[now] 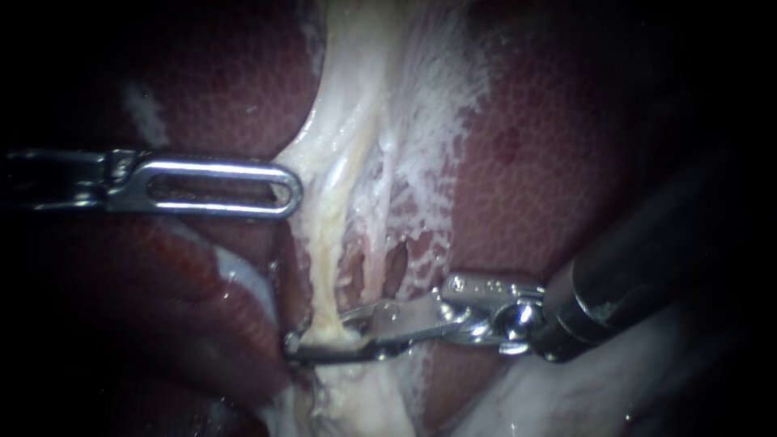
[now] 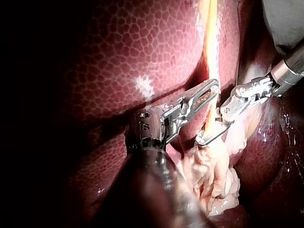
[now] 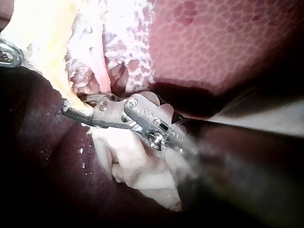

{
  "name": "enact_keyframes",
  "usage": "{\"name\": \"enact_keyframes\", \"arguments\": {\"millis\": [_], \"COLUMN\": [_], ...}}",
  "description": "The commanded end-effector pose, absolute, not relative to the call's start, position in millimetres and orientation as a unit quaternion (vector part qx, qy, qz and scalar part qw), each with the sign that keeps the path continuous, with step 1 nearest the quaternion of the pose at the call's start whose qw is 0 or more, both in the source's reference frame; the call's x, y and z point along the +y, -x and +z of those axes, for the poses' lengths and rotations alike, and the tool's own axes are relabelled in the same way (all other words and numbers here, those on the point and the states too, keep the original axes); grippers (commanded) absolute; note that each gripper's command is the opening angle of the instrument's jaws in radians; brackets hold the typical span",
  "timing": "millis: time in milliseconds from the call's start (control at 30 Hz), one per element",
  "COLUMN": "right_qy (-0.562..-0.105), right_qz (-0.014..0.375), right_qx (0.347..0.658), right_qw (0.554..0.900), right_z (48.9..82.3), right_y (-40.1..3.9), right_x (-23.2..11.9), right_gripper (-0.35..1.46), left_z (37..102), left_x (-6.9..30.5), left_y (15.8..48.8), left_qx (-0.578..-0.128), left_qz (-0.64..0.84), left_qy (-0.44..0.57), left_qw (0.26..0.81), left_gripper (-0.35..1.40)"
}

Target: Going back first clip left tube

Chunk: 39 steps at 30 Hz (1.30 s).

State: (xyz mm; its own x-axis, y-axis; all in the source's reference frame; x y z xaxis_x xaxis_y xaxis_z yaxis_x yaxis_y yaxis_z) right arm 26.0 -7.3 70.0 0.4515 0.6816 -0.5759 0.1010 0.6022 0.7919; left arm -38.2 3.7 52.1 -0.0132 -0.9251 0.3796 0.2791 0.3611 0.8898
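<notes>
The left tube (image 1: 324, 259) is a pale yellow strand running down between the lobes of the dark red liver (image 1: 550, 186). My right instrument (image 1: 332, 336) comes in from the upper right, and its two thin jaws sit across the tube low down, one on each side and both touching it. No separate clip shows on the tube. In the right wrist view the same jaws (image 3: 76, 111) pinch the yellow tube (image 3: 52, 71). My left instrument (image 1: 279, 190) lies level, its slotted jaws together, the tip resting against the edge of the pale tissue higher up.
White webbed tissue (image 1: 429, 121) spreads to the right of the tube, with a second pale strand (image 1: 384, 202) beside it. Soft pale folds (image 2: 216, 175) bunch below the right instrument's jaws. In the left wrist view the left jaws (image 2: 209, 90) reach the tube just above the right jaws (image 2: 209, 137).
</notes>
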Motion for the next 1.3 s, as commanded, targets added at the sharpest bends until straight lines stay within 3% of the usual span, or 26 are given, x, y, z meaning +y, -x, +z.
{"name": "enact_keyframes", "arguments": {"millis": [33, 333, 500, 633, 967, 1300], "right_qy": [-0.402, -0.402, -0.400, -0.399, -0.382, -0.339], "right_qz": [0.193, 0.193, 0.194, 0.196, 0.175, 0.106], "right_qx": [0.487, 0.487, 0.487, 0.489, 0.511, 0.544], "right_qw": [0.751, 0.751, 0.752, 0.750, 0.749, 0.760], "right_z": [70.0, 70.1, 70.2, 70.3, 70.6, 71.2], "right_y": [-26.0, -26.1, -26.3, -26.9, -28.5, -29.0], "right_x": [-7.3, -7.5, -7.5, -7.5, -7.8, -8.4], "right_gripper": [-0.35, -0.35, 0.25, 0.48, 0.56, 0.55], "left_z": [52.1, 52.1, 52.1, 52.1, 52.1, 52.1], "left_x": [3.7, 3.7, 3.7, 3.7, 3.6, 3.6], "left_y": [38.2, 38.2, 38.2, 38.2, 38.2, 38.2], "left_qx": [-0.529, -0.529, -0.529, -0.529, -0.529, -0.529], "left_qz": [-0.476, -0.476, -0.476, -0.476, -0.476, -0.476], "left_qy": [-0.305, -0.305, -0.305, -0.305, -0.305, -0.305], "left_qw": [0.633, 0.633, 0.633, 0.633, 0.633, 0.633], "left_gripper": [-0.35, -0.35, -0.35, -0.35, -0.35, -0.35]}}
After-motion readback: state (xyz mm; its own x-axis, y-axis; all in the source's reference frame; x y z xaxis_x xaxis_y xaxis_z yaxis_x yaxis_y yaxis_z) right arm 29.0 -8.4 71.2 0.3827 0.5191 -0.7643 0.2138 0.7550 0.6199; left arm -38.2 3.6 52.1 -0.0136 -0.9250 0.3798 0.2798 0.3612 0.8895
